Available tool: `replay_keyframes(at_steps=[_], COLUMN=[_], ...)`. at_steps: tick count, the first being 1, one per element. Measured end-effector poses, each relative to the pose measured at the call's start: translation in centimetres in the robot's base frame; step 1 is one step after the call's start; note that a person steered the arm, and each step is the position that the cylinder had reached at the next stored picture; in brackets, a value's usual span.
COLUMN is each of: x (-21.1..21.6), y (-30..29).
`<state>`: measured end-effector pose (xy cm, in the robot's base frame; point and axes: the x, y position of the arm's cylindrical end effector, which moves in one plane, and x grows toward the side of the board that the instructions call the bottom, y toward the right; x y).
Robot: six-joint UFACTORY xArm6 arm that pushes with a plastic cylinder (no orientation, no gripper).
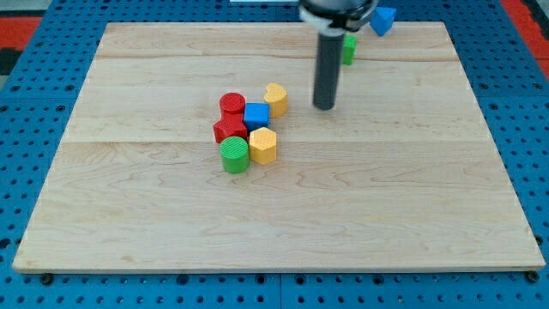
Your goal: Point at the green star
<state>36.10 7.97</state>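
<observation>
A green block [349, 48], partly hidden behind the rod, sits near the view's top; its shape cannot be made out. My tip [324, 106] rests on the board below it and slightly to the left, apart from it. A cluster lies to the left of the tip: a yellow heart [276, 99], a red cylinder [232, 105], a blue cube [256, 115], a red star [228, 130], a yellow hexagon [262, 146] and a green cylinder [234, 154].
A blue block [383, 20] sits at the board's top edge, right of the rod. The wooden board [412, 197] lies on a blue pegboard surface [34, 77].
</observation>
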Motion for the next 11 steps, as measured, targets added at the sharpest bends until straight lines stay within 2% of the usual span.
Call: replay_keyframes(at_steps=[2, 4, 5, 6, 7, 8, 9, 10, 11], x=[-0.3, 0.2, -0.7, 1.3, -4.2, -9.9, -10.9, -11.2, -11.1], y=[-8.5, -7.9, -4.8, 7.1, 13.4, 13.5, 10.8, 3.8, -0.4])
